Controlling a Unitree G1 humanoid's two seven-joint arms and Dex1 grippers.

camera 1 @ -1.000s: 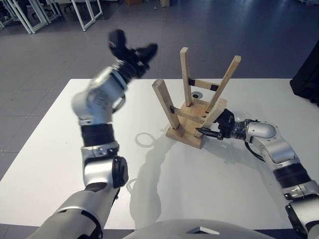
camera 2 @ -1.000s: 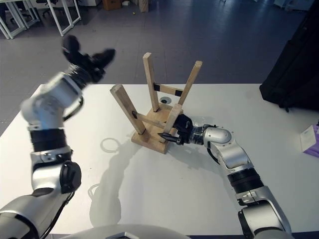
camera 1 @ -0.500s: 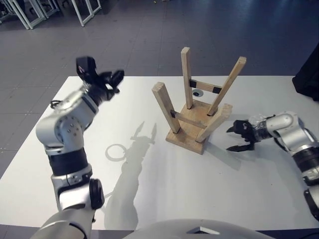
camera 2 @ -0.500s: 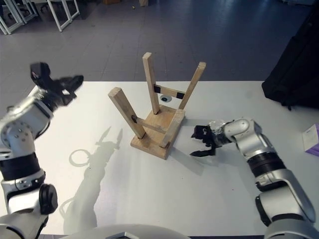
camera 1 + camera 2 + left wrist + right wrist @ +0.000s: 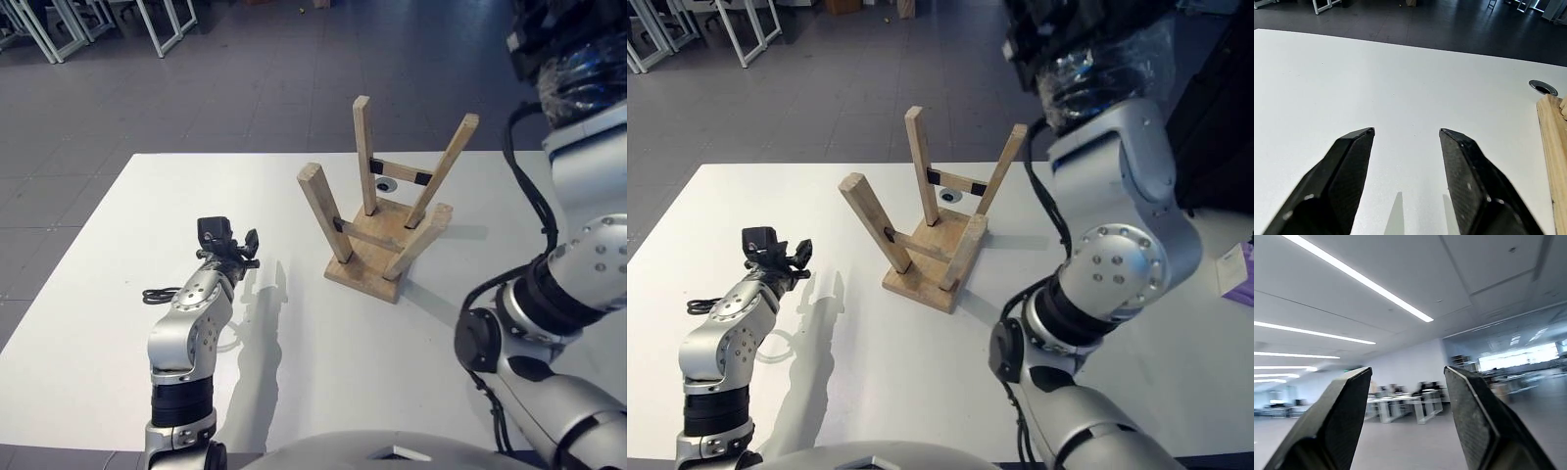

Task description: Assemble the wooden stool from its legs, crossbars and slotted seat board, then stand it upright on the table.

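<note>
The wooden stool (image 5: 370, 257) rests upside down on the white table (image 5: 392, 382), seat board flat and legs (image 5: 364, 147) pointing up, joined by crossbars (image 5: 400, 172) with dark ends. My left gripper (image 5: 231, 245) hovers low over the table to the stool's left, open and holding nothing; in the left wrist view, the left gripper (image 5: 1406, 132) faces bare tabletop with the seat board's edge (image 5: 1549, 142) off to one side. My right arm (image 5: 578, 117) is lifted high above the table's right side. In its wrist view the right gripper (image 5: 1408, 369) stands open against the ceiling, holding nothing.
A round cable hole (image 5: 387, 184) sits in the table just behind the stool. A dark cable (image 5: 162, 294) loops out from my left arm. A small box (image 5: 1239, 272) stands at the far right. Desks fill the room behind.
My right gripper let go of the stool's leg, drew back, then swung up high. My left arm came down from a raised pose to just above the table. The stool stayed put.
</note>
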